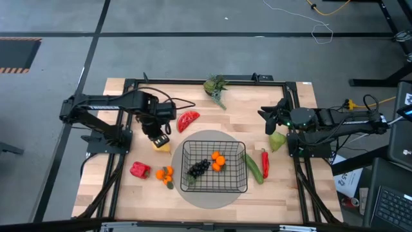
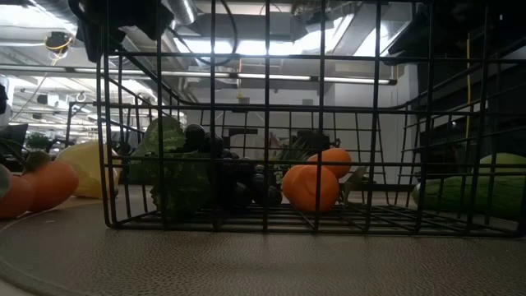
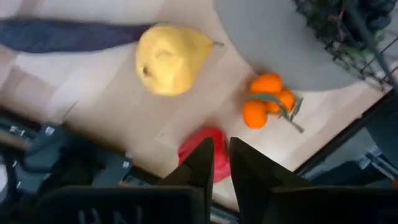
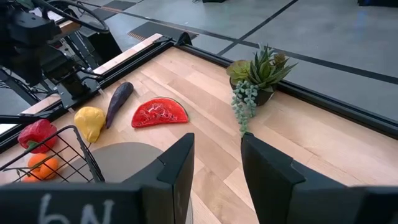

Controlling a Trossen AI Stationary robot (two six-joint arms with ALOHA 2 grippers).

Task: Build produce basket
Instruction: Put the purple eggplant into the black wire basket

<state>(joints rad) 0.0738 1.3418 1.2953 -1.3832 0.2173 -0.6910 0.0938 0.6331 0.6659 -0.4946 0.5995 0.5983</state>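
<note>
The black wire basket stands on a grey round mat and holds dark grapes and oranges. My left gripper hovers shut and empty over the yellow fruit, which lies on the table just left of the mat. In the left wrist view its fingers point past the yellow fruit toward the red pepper and loose oranges. The purple eggplant lies beside the yellow fruit. My right gripper waits open near the green pear.
A watermelon slice lies left of centre, beyond the mat. A green cucumber and a red chili lie right of the basket. A potted plant stands at the far edge. A black frame borders the wooden table.
</note>
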